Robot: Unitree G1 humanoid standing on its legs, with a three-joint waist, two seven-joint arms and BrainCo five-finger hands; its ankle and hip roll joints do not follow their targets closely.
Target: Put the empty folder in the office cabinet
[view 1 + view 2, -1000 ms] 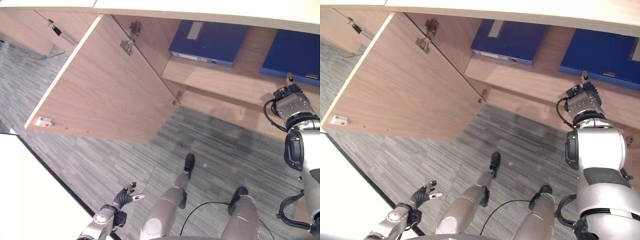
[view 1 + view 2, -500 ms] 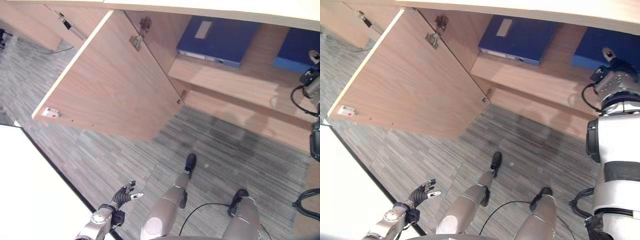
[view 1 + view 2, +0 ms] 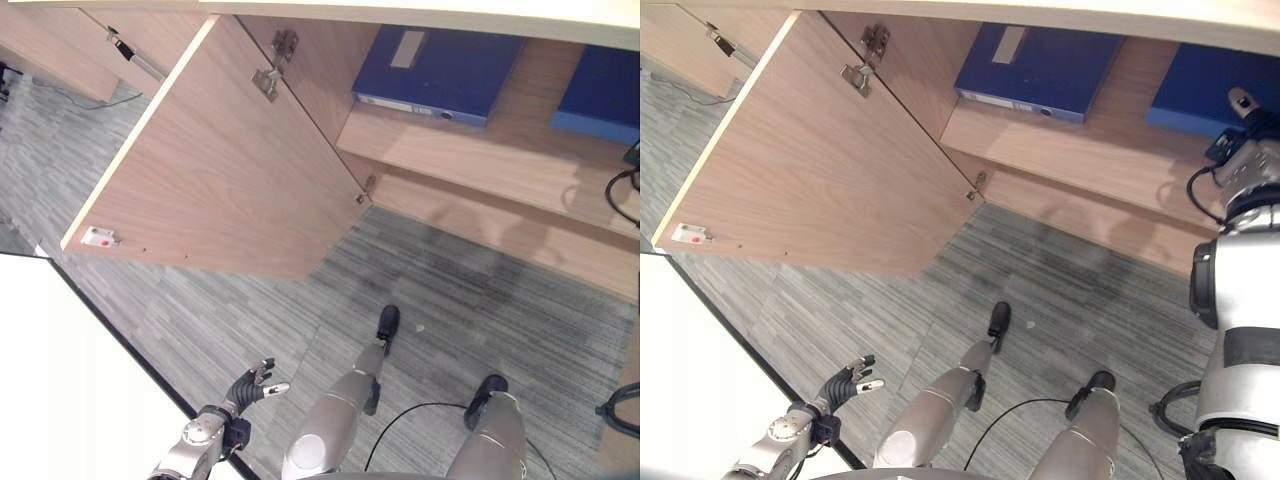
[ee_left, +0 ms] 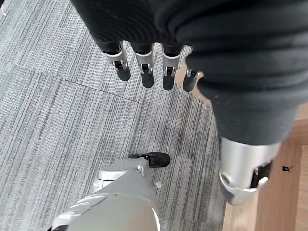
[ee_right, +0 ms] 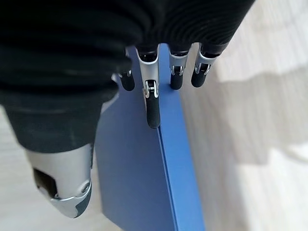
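The right hand point(image 3: 1252, 150) reaches into the office cabinet point(image 3: 1090, 150), fingers point(image 5: 152, 103) relaxed and holding nothing, one extended over the near edge of the blue folder point(image 5: 144, 178) lying flat on the shelf. A second blue folder point(image 3: 435, 65) lies on the same shelf, well apart, nearer the open cabinet door point(image 3: 220, 170). Bare shelf lies between them. The left hand point(image 3: 250, 385) hangs loose over grey carpet point(image 3: 480, 300).

Silver-grey arms end in dark ribbed covers over wrist and back of each robot hand: the left robot hand point(image 4: 202, 57) and right robot hand point(image 5: 96, 62) both carry silver fingers point(image 5: 150, 91) with dark rounded tips and a silver thumb.
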